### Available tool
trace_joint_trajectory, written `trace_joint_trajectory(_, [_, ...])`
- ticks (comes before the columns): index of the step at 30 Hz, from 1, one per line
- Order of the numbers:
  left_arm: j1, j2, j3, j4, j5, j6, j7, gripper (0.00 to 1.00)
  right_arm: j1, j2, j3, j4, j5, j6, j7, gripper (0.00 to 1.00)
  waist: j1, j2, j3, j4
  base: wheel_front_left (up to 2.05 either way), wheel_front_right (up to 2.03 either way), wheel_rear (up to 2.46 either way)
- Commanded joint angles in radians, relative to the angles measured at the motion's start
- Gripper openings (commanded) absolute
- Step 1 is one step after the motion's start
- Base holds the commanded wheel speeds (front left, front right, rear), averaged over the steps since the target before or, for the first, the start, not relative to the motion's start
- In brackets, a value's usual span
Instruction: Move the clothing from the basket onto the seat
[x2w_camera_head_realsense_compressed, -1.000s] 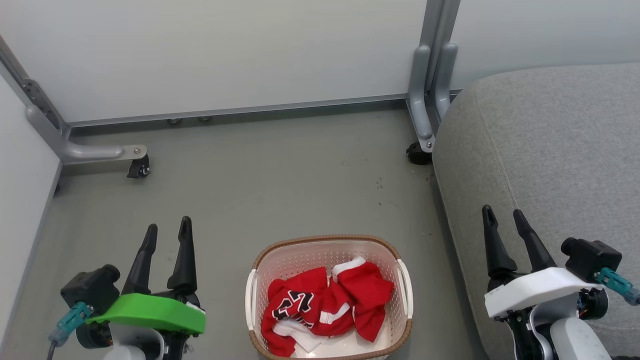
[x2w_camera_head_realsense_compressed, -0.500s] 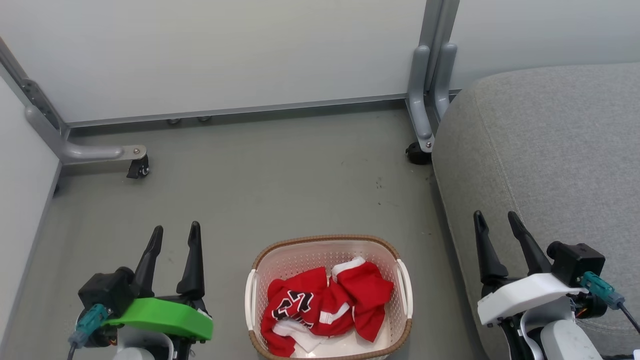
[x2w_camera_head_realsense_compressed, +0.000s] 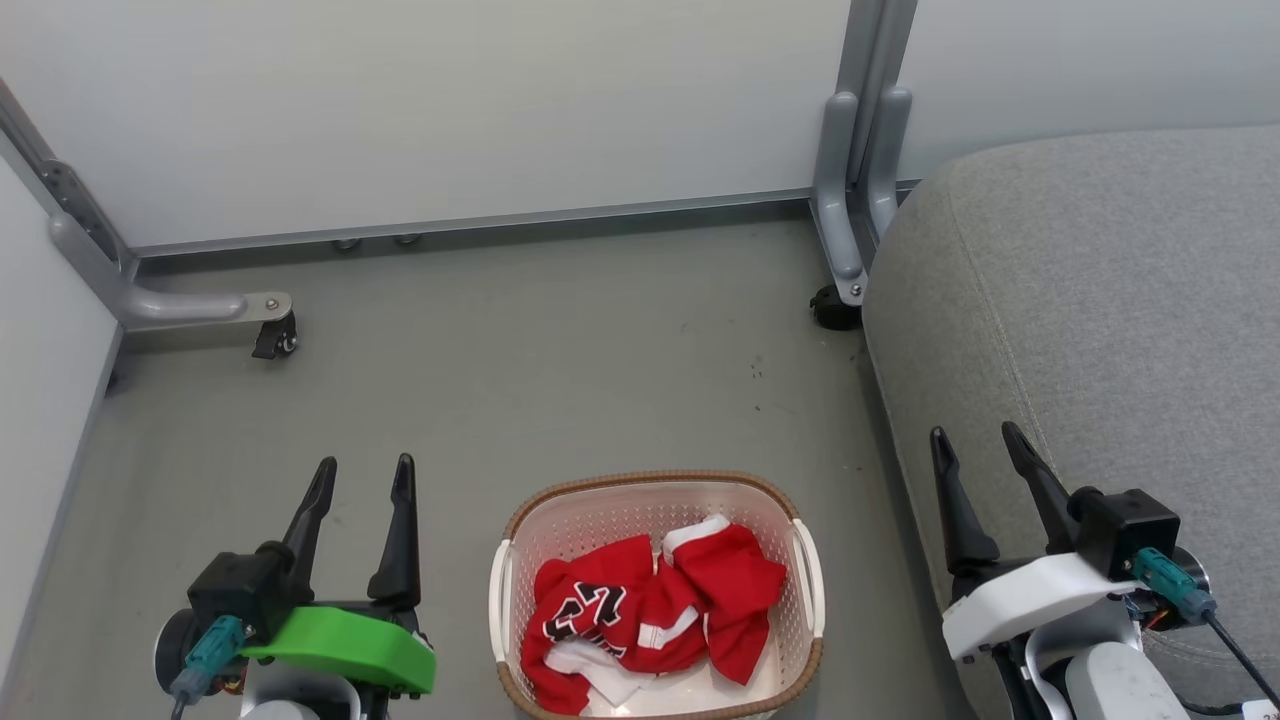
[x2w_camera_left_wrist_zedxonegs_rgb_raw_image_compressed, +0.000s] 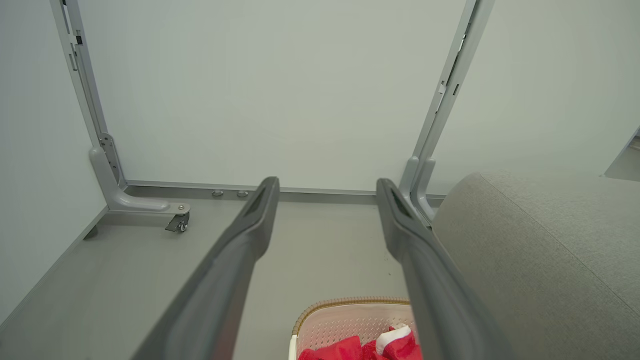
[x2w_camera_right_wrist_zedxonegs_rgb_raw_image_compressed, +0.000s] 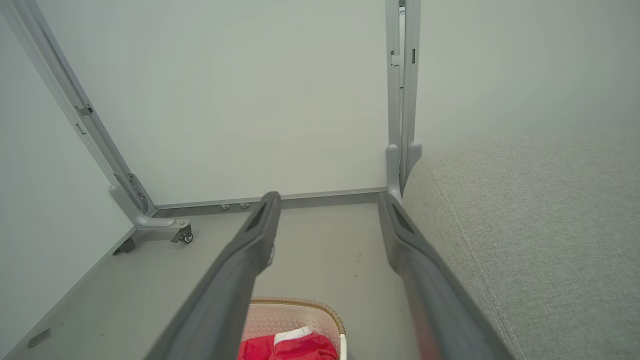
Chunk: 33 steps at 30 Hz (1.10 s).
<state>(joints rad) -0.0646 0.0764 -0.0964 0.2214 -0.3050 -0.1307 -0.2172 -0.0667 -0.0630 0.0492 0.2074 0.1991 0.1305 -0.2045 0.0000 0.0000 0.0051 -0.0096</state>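
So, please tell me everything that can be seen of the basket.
The basket is small, of cream-white perforated plastic, with a brown woven-look rim and white side handles. It stands upright on the grey floor, left of the grey seat and apart from it. Crumpled red clothing with white trim lies inside. The open left pincer and right pincer flank it without touching.

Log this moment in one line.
clothing: in basket | seat: right of basket | left gripper: open, empty | right gripper: open, empty

Grey floor meets a white wall; a wheeled metal foot at the wall's left end, a grey post at its right.
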Motion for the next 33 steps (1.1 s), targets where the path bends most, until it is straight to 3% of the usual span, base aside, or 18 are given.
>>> trace_joint_trajectory(1, [0.012,0.0,-0.001,-0.001,0.021,0.0,-0.01,1.0,0.004,0.001,0.004,-0.005,-0.025,0.0,-0.011,1.0,0.0,0.0,0.0,0.0,0.0,0.0,0.0])
trace_joint_trajectory(23, [0.016,-0.009,-0.002,0.056,0.141,0.0,-0.051,1.0,0.021,0.007,0.011,0.003,-0.138,0.0,-0.037,1.0,0.0,0.0,-0.007,-0.003,0.0,0.0,0.0])
trace_joint_trajectory(33, [0.017,-0.013,0.004,0.071,0.127,0.0,-0.049,1.0,0.022,0.01,0.006,0.006,-0.116,0.0,-0.029,1.0,0.0,0.0,-0.01,0.0,0.0,0.0,0.0])
